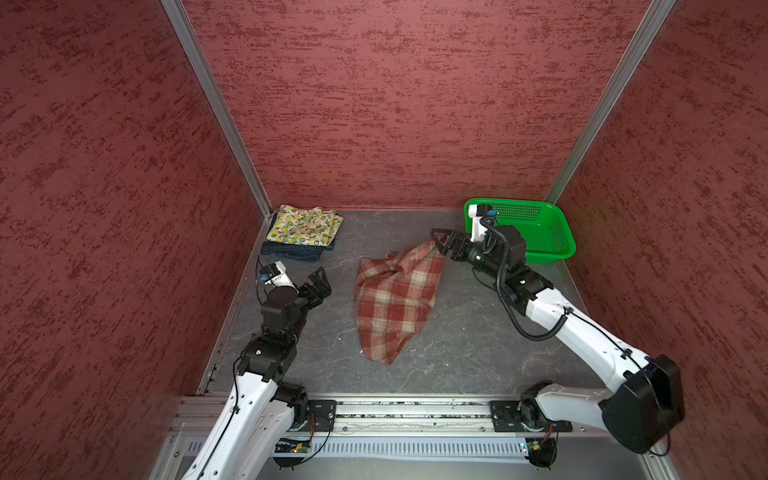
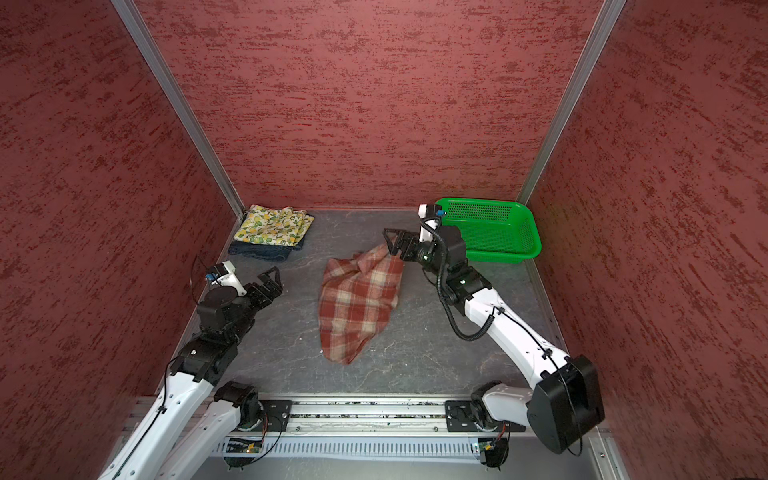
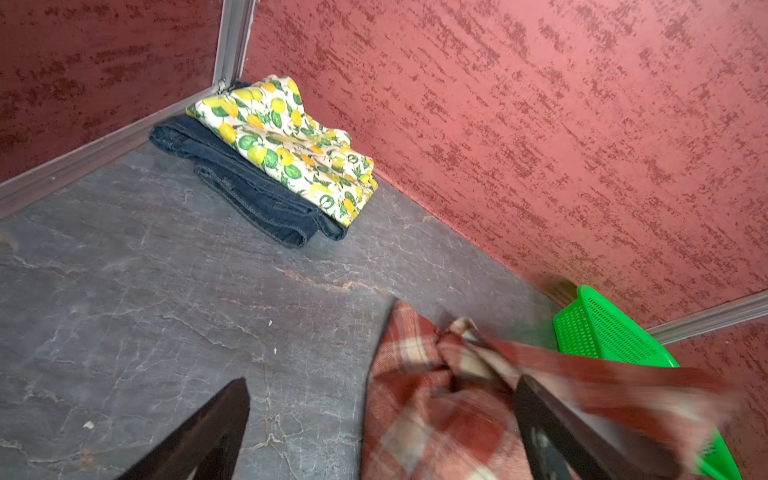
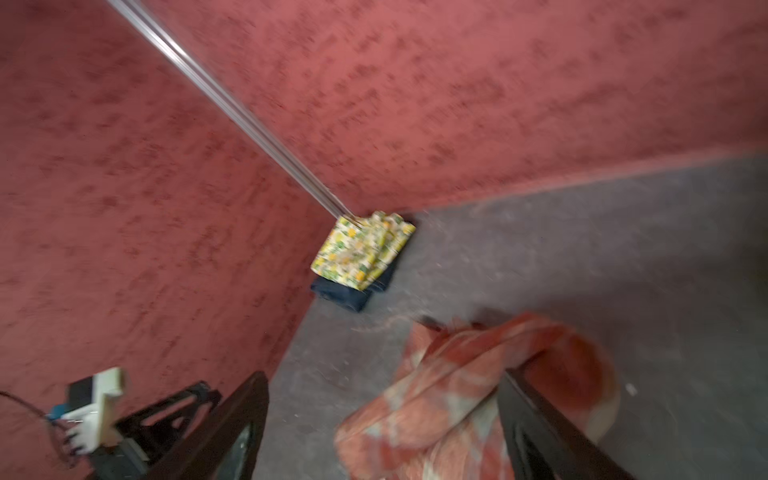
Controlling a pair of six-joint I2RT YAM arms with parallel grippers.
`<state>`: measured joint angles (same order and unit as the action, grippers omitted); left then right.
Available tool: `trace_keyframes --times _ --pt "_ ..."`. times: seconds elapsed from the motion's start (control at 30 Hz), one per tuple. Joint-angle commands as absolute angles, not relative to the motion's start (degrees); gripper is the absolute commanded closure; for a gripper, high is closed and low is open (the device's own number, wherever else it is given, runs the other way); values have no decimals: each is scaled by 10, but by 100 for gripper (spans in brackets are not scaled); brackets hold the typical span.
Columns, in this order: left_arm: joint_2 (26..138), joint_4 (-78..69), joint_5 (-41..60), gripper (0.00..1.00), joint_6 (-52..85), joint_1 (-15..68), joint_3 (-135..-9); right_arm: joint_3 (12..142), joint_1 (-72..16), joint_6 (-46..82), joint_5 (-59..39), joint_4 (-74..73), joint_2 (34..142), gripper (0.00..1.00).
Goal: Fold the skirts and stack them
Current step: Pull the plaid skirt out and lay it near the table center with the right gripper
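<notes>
One table (image 1: 457, 353): grey slab with red walls round it; everything sits on it.
Plaid skirt (image 1: 395, 299): mid-table, rumpled and unfolded. Its long axis runs from a near tip, toward the arms' bases, up to a far corner leaning right.
Basket (image 1: 515, 202): green, in the far right corner, looks empty.
Stack: lemon skirt (image 1: 303, 226) folded on top of denim skirt (image 1: 291, 251), in the far left corner, well apart from the plaid.
Right gripper (image 1: 439, 243): at the plaid's raised far corner. The jaws stand apart and cloth hangs over one finger (image 4: 540, 415), not pinched as far as I can see.
Left gripper (image 1: 322, 282): jaws wide apart and empty, off the plaid's left edge with bare table between.
Key relation: the plaid lies between the arms, with the right one touching it and the left one near.
My guess: flatten it next, one gripper per side.
</notes>
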<state>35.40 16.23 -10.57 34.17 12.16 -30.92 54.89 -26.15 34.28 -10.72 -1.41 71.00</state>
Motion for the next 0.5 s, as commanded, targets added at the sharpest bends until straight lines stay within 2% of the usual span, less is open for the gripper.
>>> trace_keyframes --times 0.0,0.17,0.33,0.47 --pt "387 176 -45 0 359 121 -303 543 -262 333 -30 31 664 9" --pt "476 141 -30 0 373 188 -318 552 -250 366 17 128 700 8" --pt "596 140 -57 0 354 299 -391 552 -210 381 -42 156 760 14" --pt "689 181 -79 0 333 357 -462 544 -205 357 -45 159 783 18"
